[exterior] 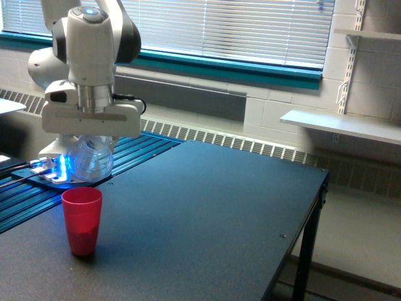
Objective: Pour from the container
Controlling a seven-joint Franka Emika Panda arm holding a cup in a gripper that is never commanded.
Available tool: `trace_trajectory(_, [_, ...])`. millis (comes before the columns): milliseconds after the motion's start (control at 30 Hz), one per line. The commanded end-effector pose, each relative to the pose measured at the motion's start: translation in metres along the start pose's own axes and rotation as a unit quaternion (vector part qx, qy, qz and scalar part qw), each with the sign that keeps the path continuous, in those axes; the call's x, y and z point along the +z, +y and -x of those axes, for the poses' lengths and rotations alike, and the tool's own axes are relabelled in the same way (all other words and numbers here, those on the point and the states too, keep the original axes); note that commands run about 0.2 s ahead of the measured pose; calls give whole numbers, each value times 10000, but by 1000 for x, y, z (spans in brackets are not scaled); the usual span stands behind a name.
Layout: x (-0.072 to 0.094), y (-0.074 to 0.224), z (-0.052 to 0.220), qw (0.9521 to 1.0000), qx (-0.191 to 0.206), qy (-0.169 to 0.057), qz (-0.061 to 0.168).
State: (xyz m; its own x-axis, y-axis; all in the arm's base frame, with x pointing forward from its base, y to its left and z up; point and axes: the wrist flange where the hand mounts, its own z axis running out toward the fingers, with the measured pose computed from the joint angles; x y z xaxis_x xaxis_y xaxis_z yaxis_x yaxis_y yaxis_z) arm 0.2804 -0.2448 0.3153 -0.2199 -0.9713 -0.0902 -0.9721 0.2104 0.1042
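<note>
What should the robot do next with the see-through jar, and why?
Probably tip the clear rounded jar slowly toward the opaque red plastic cup. The pincer holds the jar above and slightly behind the cup, which stands upright and open on the dark table.
</note>
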Motion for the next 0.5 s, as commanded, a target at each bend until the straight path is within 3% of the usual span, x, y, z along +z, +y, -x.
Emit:
trace_trajectory(33, [-6, 3, 3, 9998, -98, 45, -196])
trace_trajectory(167, [-6, 8, 5, 9996, -130, 118, -238])
trace_trajectory(267, [-2, 13, 6, 9997, -155, 146, -89])
trace_trajectory(400, [-11, 7, 10, 9992, -90, 91, -366])
trace_trajectory(500, [-6, 9, 12, 9993, -163, 99, -315])
